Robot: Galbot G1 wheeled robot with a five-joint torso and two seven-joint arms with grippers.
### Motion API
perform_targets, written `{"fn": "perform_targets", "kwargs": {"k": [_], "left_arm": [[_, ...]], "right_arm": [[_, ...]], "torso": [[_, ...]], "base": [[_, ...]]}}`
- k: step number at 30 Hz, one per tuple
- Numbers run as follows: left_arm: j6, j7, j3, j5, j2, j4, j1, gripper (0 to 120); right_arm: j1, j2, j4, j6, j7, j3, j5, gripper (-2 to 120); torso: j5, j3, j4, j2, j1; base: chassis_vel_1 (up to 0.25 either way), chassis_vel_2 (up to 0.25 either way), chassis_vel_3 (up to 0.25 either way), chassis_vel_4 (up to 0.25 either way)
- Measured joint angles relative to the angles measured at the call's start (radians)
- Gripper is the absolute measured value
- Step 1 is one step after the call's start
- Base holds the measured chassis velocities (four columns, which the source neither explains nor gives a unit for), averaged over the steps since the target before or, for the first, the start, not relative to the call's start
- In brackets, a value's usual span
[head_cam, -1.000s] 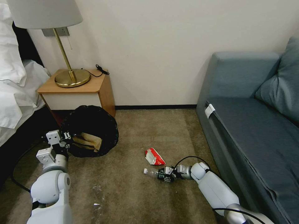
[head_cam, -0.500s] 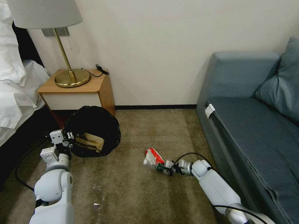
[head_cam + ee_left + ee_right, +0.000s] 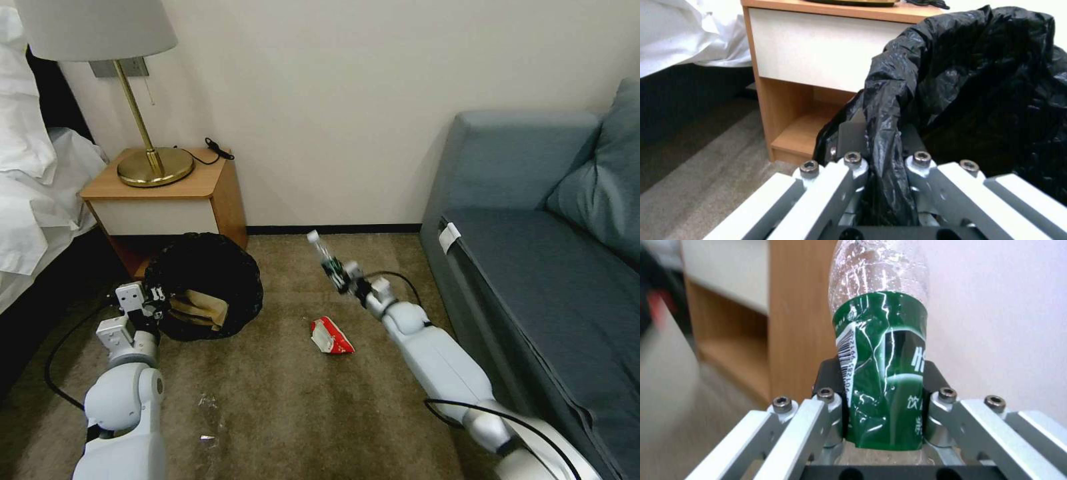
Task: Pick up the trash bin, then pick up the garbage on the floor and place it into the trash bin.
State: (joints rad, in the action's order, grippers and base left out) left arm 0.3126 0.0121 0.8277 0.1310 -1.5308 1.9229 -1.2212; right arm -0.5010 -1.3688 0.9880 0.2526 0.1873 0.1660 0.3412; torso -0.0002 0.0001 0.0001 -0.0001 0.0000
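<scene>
A: How far along does the job look?

B: Well into it, by appearances. The left gripper (image 3: pixel 157 294) has its fingers pinched on the rim of the trash bin (image 3: pixel 203 283), clamping a fold of the black plastic bag (image 3: pixel 951 83) that lines it. The bin hangs tilted in front of the wooden nightstand (image 3: pixel 175 193), mouth turned toward the robot, and a crumpled brown paper bag (image 3: pixel 199 309) already lies inside.

A: And the other arm?

B: The right gripper (image 3: pixel 341 272) is raised above the carpet (image 3: pixel 280 400), clenched on a small clear bottle (image 3: pixel 325 253) with a green label (image 3: pixel 882 373). The pads press the label on both sides, low on the body, and the capped end points up and away toward the wall.

A: Where does the bottle sit relative to the bin?

B: Off to the bin's right, well apart, at about the height of its rim. It is not over the opening yet, so the drop is not yet done.

A: Anything left on the floor?

B: A crushed red-and-white packet (image 3: pixel 330 335) lies on the carpet between the two arms, below the held bottle and untouched. A snack-bar wrapper cannot be made out, so whether it is in the bin is unclear.
</scene>
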Motion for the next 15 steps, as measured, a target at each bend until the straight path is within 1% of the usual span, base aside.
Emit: {"fn": "perform_targets", "kwargs": {"k": [1,2,3,5,6,8,9,12,13,15], "left_arm": [[0.0,0.0,0.0,0.0,0.0,0.0,0.0,4],[0.0,0.001,0.0,-0.001,0.0,-0.001,0.002,4],[0.0,0.001,0.0,-0.001,0.0,-0.001,0.002,4],[0.0,0.003,0.0,-0.001,-0.001,-0.001,0.002,4],[0.0,0.003,0.0,-0.001,-0.001,-0.001,0.002,4],[0.0,0.002,0.0,-0.002,-0.001,-0.001,0.002,4],[0.0,0.002,0.0,-0.002,-0.001,-0.001,0.002,4],[0.0,0.004,0.0,-0.005,-0.001,0.0,0.002,4],[0.0,0.004,0.0,-0.005,-0.001,0.0,0.002,4],[0.0,0.004,-0.001,-0.009,-0.003,0.002,0.002,4]], "right_arm": [[0.0,0.0,0.0,0.0,0.0,0.0,0.0,22],[0.016,-0.004,0.054,-0.01,-0.043,0.045,0.042,22],[0.016,-0.004,0.054,-0.01,-0.043,0.045,0.042,22],[0.041,-0.007,0.151,-0.031,-0.101,0.107,0.091,22],[0.041,-0.007,0.151,-0.031,-0.101,0.107,0.091,22],[0.065,-0.006,0.235,-0.053,-0.154,0.166,0.133,22],[0.065,-0.006,0.235,-0.053,-0.154,0.166,0.133,22],[0.105,-0.008,0.304,-0.08,-0.207,0.254,0.162,22],[0.105,-0.008,0.304,-0.08,-0.207,0.254,0.162,22],[0.121,-0.016,0.307,-0.083,-0.219,0.306,0.162,22]], "torso": [[0.0,0.0,0.0,0.0,0.0],[0.0001,0.0,0.0001,0.0,0.0],[0.0001,0.0,0.0001,0.0,0.0],[-0.0001,0.0,0.0,0.0,0.0],[-0.0001,0.0,0.0,0.0,0.0],[0.0,0.0,0.0,0.0,0.0],[0.0,0.0,0.0,0.0,0.0],[-0.0001,0.0,-0.0001,0.0,0.0],[-0.0001,0.0,-0.0001,0.0,0.0],[0.0001,0.0,0.0,0.0,0.0]], "base": [[0.0,0.0,0.0,0.0],[0.0,0.0,0.0,0.0],[0.0,0.0,0.0,0.0],[0.0,0.0,0.0,0.0],[0.0,0.0,0.0,0.0],[0.0,0.0,0.0,0.0],[0.0,0.0,0.0,0.0],[0.0,0.0,0.0,0.0],[0.0,0.0,0.0,0.0],[0.0,0.0,0.0,0.0]]}}
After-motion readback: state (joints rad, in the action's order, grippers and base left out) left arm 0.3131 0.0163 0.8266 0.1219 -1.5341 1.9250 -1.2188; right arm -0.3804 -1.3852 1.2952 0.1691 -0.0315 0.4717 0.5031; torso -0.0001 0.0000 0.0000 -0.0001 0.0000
